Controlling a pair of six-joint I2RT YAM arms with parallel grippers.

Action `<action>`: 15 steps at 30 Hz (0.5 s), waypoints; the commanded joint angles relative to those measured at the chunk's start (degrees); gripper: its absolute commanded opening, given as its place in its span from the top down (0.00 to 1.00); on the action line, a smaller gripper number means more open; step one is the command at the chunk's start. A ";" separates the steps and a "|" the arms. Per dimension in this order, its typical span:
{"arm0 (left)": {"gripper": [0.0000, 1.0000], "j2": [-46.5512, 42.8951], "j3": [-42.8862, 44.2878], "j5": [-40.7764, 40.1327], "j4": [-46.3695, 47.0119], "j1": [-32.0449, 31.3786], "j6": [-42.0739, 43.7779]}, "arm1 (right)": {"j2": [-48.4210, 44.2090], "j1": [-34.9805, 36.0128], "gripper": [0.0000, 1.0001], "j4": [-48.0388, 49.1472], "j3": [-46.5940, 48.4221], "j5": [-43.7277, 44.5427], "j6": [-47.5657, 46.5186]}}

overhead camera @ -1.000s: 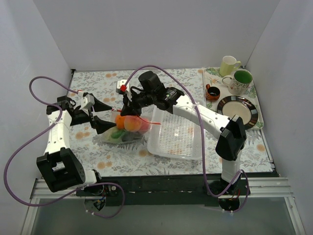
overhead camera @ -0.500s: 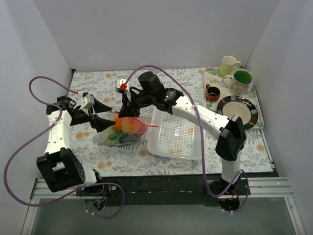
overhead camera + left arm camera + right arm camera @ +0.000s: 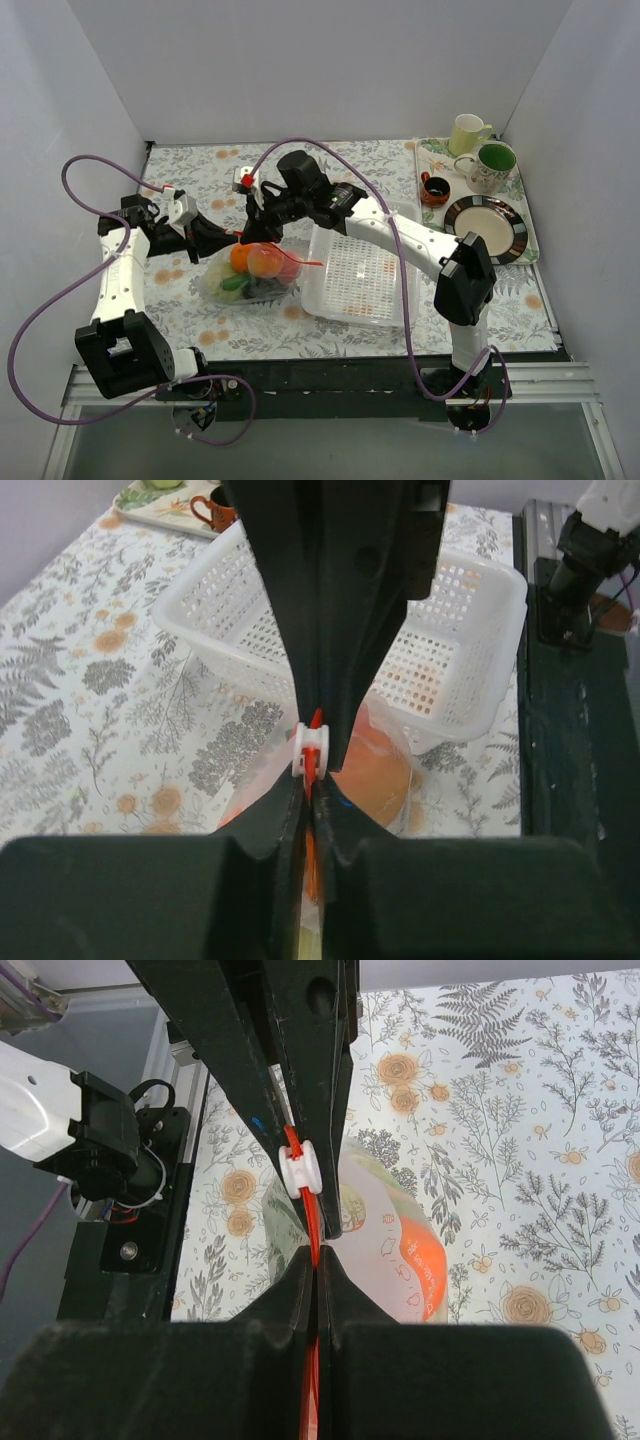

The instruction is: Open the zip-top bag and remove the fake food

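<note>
The clear zip-top bag [image 3: 252,291] is held up by its mouth over the flowered cloth left of centre. The fake food shows through it: an orange piece [image 3: 242,257], a peach-red one [image 3: 266,262] and green ones [image 3: 235,283]. My left gripper [image 3: 236,239] and right gripper [image 3: 258,228] meet nose to nose at the bag's mouth. In the left wrist view my left gripper [image 3: 312,802] is shut on the red-orange zip strip just behind the white slider [image 3: 311,750]. The right wrist view has my right gripper [image 3: 318,1260] shut on the same strip [image 3: 316,1215], on the slider's [image 3: 303,1171] other side.
A white perforated basket [image 3: 362,272] sits right beside the bag on its right. At the back right a tray [image 3: 532,250] carries a plate [image 3: 487,226], a green-lined mug [image 3: 490,166], a pale green cup [image 3: 467,133] and a small brown cup [image 3: 435,188].
My left gripper has closed from wide open onto the zip strip. The right gripper has shifted slightly left, and the bag's mouth has gone with it.
</note>
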 commanded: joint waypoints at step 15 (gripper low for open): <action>1.00 -2.50 0.24 -2.21 -2.18 -0.80 1.05 | -3.38 1.02 0.73 1.36 5.15 2.48 -2.56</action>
